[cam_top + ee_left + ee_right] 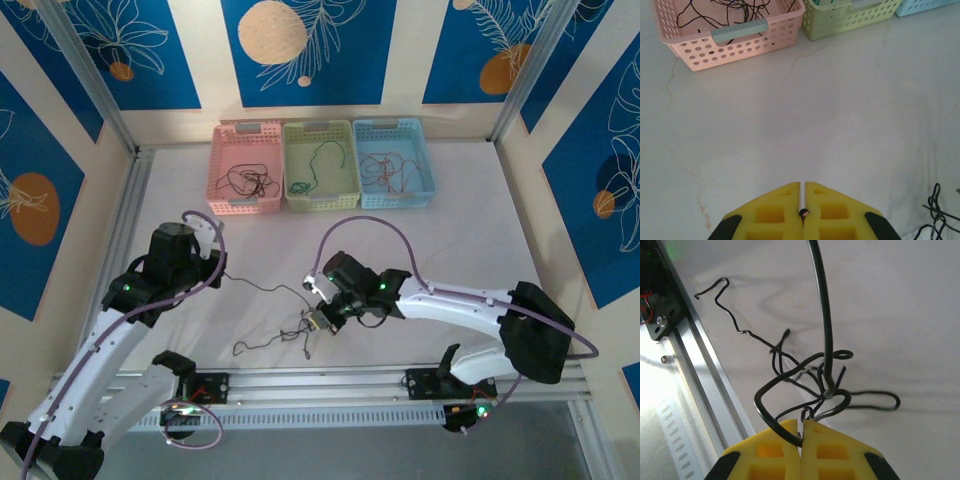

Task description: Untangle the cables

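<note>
A small tangle of thin black cables [300, 330] lies on the white table near the front rail. My right gripper [318, 322] is at its right side. In the right wrist view that gripper [801, 432] is shut on a black cable loop, and the knot [826, 387] hangs just past the yellow fingertips [827, 437]. One strand [262, 288] runs left from the tangle to my left gripper [216, 274]. The left wrist view shows that gripper [803, 186] shut, with a black cable end [803, 212] pinched between its pads. More of the tangle [938, 210] lies at the lower right there.
Three baskets stand in a row at the back: pink [216, 170] with black wires, green [290, 165] with a green wire, blue [428, 165] with a red one. An aluminium rail [330, 385] runs along the table's near edge, close to the tangle.
</note>
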Robot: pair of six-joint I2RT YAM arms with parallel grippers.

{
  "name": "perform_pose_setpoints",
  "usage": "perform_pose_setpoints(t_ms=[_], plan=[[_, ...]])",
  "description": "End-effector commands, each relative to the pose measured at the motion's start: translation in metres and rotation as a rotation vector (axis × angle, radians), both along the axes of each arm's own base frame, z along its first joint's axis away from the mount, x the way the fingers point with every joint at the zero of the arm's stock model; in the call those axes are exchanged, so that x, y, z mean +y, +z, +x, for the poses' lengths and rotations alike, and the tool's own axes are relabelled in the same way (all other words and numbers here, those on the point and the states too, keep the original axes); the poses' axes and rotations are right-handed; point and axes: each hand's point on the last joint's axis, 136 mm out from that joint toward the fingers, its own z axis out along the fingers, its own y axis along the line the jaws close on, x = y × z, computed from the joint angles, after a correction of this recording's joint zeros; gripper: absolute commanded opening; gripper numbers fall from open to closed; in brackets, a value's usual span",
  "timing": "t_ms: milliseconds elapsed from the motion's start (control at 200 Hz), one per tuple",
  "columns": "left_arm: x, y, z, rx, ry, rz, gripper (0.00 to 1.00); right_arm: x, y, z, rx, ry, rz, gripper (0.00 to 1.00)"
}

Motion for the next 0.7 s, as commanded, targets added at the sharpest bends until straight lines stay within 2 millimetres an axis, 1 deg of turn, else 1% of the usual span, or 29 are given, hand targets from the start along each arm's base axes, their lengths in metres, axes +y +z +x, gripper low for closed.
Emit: perform_pose_setpoints(t_ms=[0,95,190,275,385,450,505,570,605,695], plan=[[0.004,0.001,0.003,-0.013,0.028,-0.012,0.00,-0.010,0.005,0.001,0.003,-0.029,0.024,0.00],[0.005,0.002,0.004,-0.016,0.035,-0.009,0.00,-0.016,0.011,0.003,0.005,-0.047,0.058,0.00],[0.011,0.004,0.005,-0.030,0.066,0.004,0.00,-0.021,0.018,0.008,-0.002,-0.073,0.094,0.00],[0.024,0.010,0.006,-0.065,0.125,0.038,0.00,-0.029,0.022,0.018,-0.012,-0.128,0.118,0.00],[0.049,0.019,0.005,-0.117,0.232,0.101,0.00,-0.044,0.025,0.034,-0.014,-0.226,0.145,0.00],[0.064,0.024,0.003,-0.143,0.295,0.138,0.00,-0.061,0.024,0.049,-0.005,-0.325,0.157,0.00],[0.072,0.029,0.001,-0.163,0.333,0.156,0.00,-0.080,0.023,0.061,0.002,-0.419,0.170,0.00],[0.081,0.033,-0.001,-0.182,0.369,0.173,0.00,-0.107,0.022,0.077,0.010,-0.561,0.189,0.00],[0.085,0.035,-0.002,-0.190,0.385,0.178,0.00,-0.126,0.020,0.087,0.011,-0.650,0.197,0.00],[0.089,0.035,-0.002,-0.191,0.403,0.185,0.00,-0.163,0.016,0.099,0.032,-0.830,0.232,0.00]])
